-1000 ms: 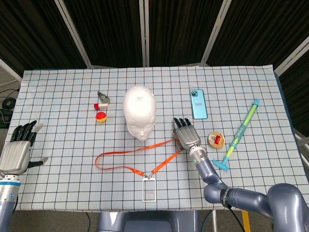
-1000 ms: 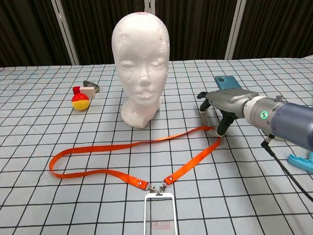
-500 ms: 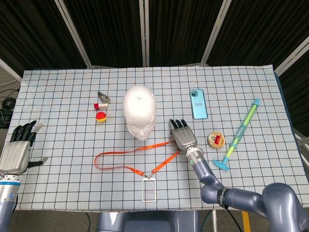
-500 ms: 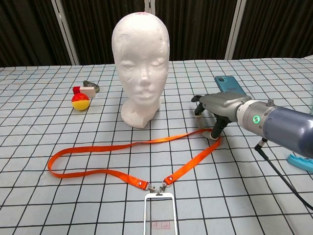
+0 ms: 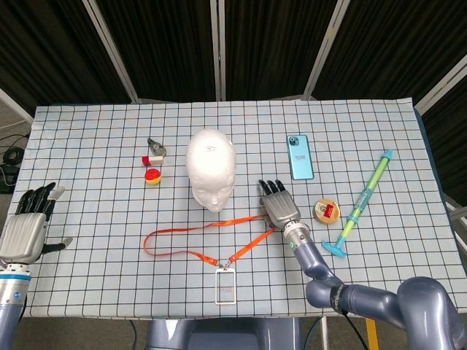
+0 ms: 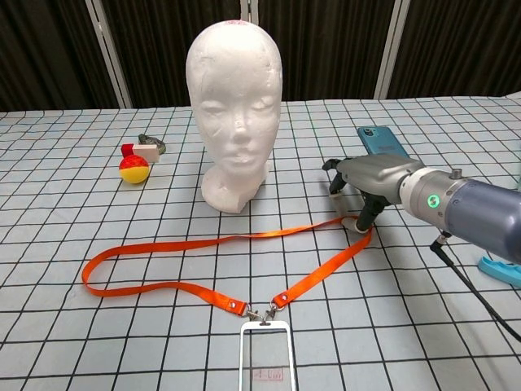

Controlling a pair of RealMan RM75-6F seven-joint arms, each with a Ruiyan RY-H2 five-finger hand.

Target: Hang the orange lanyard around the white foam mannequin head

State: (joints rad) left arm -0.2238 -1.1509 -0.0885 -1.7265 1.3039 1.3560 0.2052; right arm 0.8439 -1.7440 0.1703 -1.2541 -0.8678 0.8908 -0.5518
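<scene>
Bottom centre of the chest view: clear rectangular badge holder (image 6: 264,354), clipped to the flat orange lanyard (image 6: 203,244), which lies slack on the black-gridded white tablecloth (image 6: 98,342) as a long loop reaching from lower left to right of centre. Right hand (image 6: 370,175), grey metal, sits palm-down at the loop's right-hand bend, fingertips (image 6: 364,220) down on or at the strap; whether it actually grips the strap, cannot tell. Left hand (image 5: 28,226) shows only in the head view, lower left edge of frame, fingers apart, holding nothing, well apart from the lanyard. Behind the loop, centre frame, the white foam mannequin head (image 6: 234,106) stands upright, neck bare of strap. Farther left, a small red-and-yellow ball (image 6: 133,169). Farther right, behind the right hand, a teal smartphone (image 6: 380,138) lies flat.
</scene>
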